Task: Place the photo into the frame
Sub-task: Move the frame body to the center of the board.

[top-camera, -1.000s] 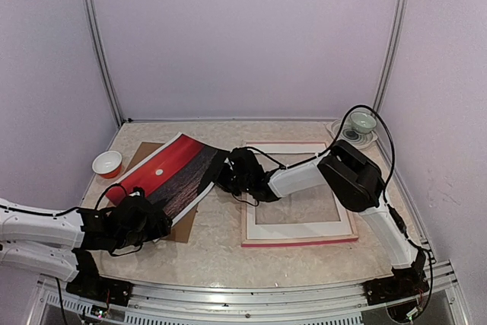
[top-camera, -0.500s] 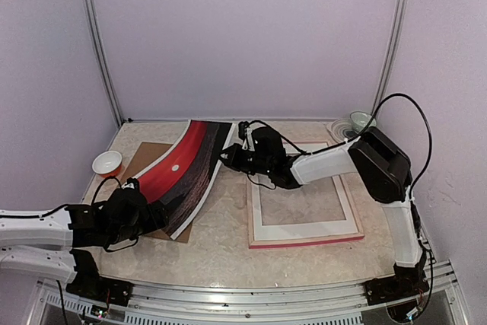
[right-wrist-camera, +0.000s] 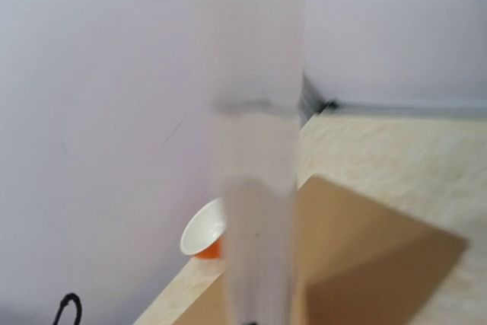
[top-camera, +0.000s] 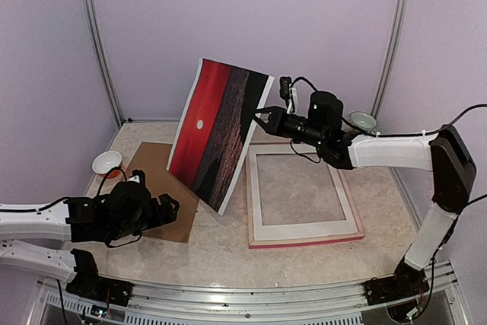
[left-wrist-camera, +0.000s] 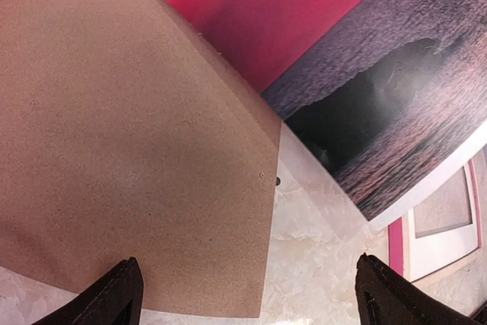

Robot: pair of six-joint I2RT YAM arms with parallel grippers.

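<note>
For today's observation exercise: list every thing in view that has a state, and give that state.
photo: tilted steeply upward, pinched at one edge
frame: lying flat, without the photo
backing board: lying flat
left gripper: open, above backing board
right gripper: shut on photo
orange bowl: upright

Left arm [top-camera: 38, 223] jaws wide, right arm [top-camera: 388, 151] jaws pinched

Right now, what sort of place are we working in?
Probably a lab test booth rather than a home or shop: plain lilac wall panels joined by aluminium posts, a marble-patterned tabletop boxed in by them, and a metal rail along its near edge.
</note>
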